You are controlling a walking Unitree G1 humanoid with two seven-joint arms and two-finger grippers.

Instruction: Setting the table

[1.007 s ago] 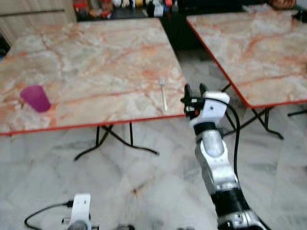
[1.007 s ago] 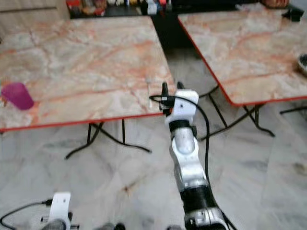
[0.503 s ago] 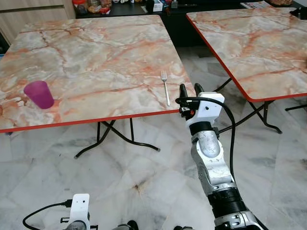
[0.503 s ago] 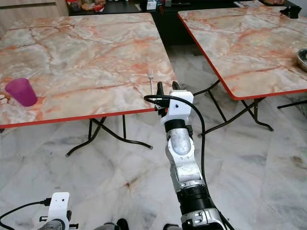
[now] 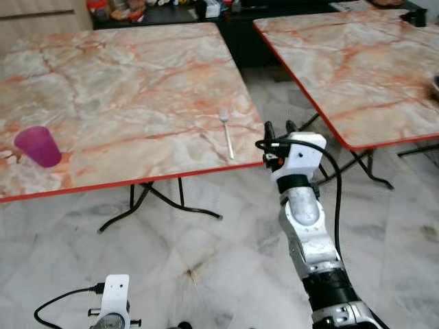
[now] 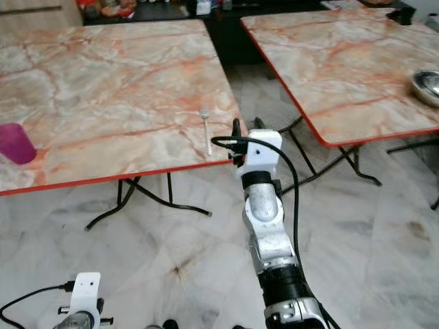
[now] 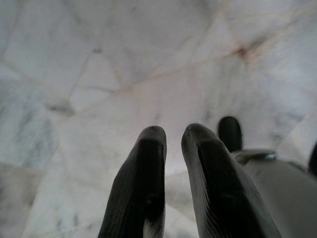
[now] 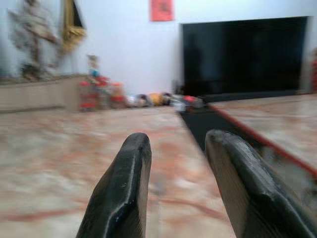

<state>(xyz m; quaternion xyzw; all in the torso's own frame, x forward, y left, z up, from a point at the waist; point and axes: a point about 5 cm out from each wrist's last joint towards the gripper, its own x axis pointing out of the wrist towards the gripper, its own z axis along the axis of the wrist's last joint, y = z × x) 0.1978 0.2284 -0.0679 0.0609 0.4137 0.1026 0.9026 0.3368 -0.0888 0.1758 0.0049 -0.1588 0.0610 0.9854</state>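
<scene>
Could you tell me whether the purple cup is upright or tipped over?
Upright: the purple cup stands on its base on the marble table.

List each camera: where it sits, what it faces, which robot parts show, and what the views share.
Left eye: on the head, looking forward and down at the table, fork and cup; right arm raised, right gripper at the table edge.
Right eye: beside it, same scene, plus a bowl on the second table.
Left wrist: looks along the left gripper at the floor.
Right wrist: looks along the open right gripper's fingers across the table.
Shared: both eyes and the right wrist see the table.
</scene>
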